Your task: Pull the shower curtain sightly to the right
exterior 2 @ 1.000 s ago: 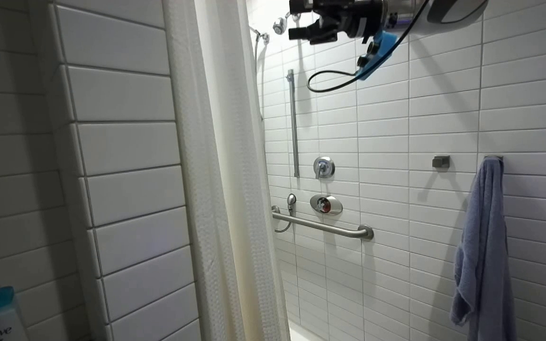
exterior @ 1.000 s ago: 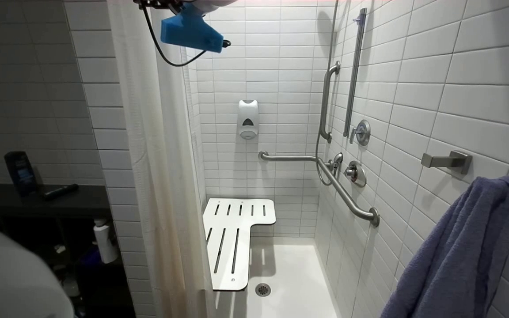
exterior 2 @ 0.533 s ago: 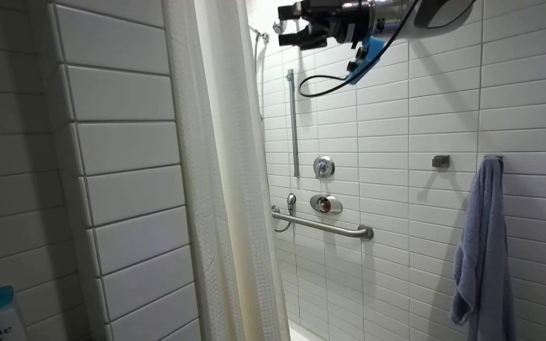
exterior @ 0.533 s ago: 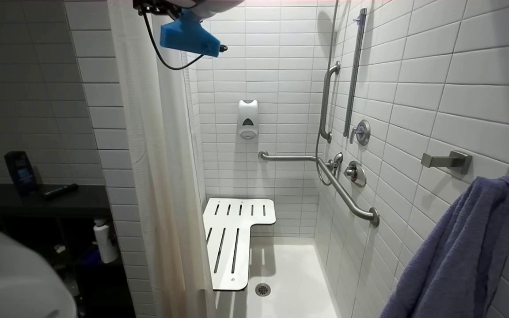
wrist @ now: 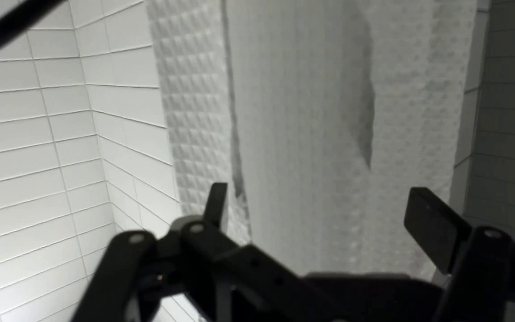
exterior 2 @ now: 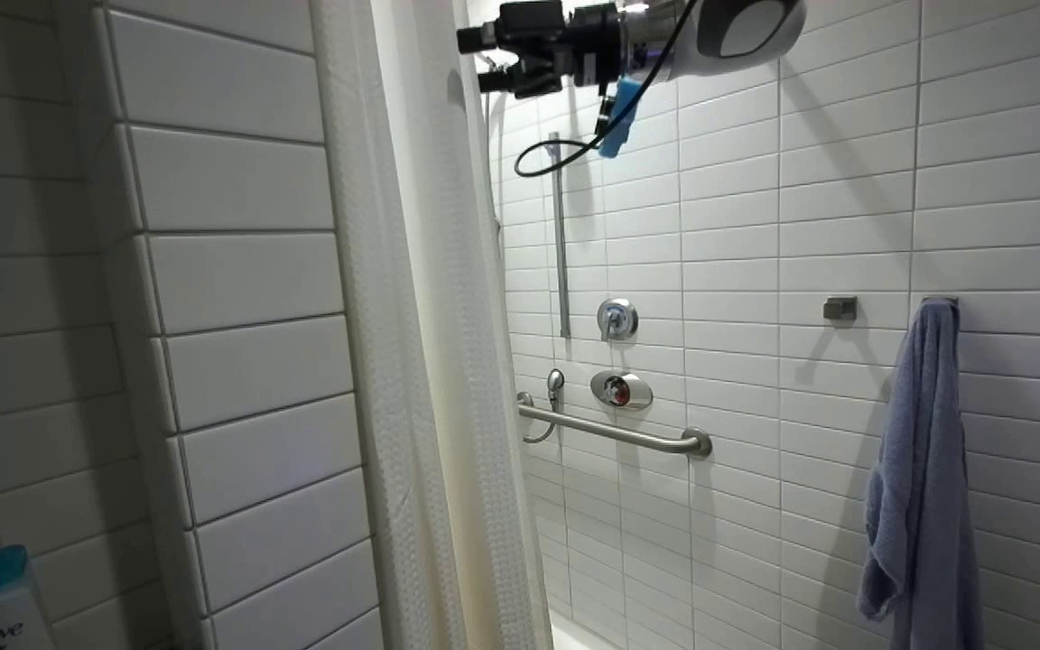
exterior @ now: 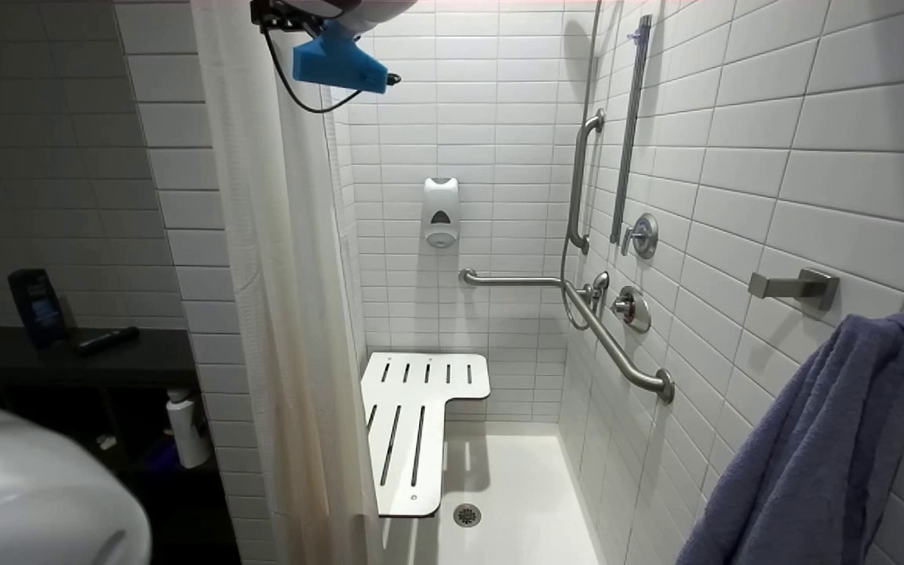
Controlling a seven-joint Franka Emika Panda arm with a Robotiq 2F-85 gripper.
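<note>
The shower curtain (exterior: 287, 275) is a tall off-white sheet with vertical folds, hanging at the left of the shower opening. It also shows in an exterior view (exterior 2: 439, 361) and fills the middle of the wrist view (wrist: 302, 112). My gripper (exterior 2: 484, 60) is black, high up at the curtain's right edge, its fingers pointing left and overlapping that edge. In the wrist view the gripper (wrist: 322, 212) is open, with its fingers wide apart and curtain folds showing beyond and between them. I cannot tell if they touch the cloth. In an exterior view the fingers are hardly visible at the top.
A white slatted seat (exterior: 413, 424) stands behind the curtain. Grab bars (exterior: 617, 353) and a blue-grey towel (exterior: 821, 439) are on the right wall. A tiled wall edge (exterior 2: 249, 280) borders the curtain's left side. A dark shelf (exterior: 162, 357) stands left. A black cable (exterior 2: 524, 167) loops below the gripper.
My gripper has moved left in an exterior view, from apart from the curtain to its right edge. It dipped a little, then rose. The curtain has not visibly moved. The fingers stay open.
</note>
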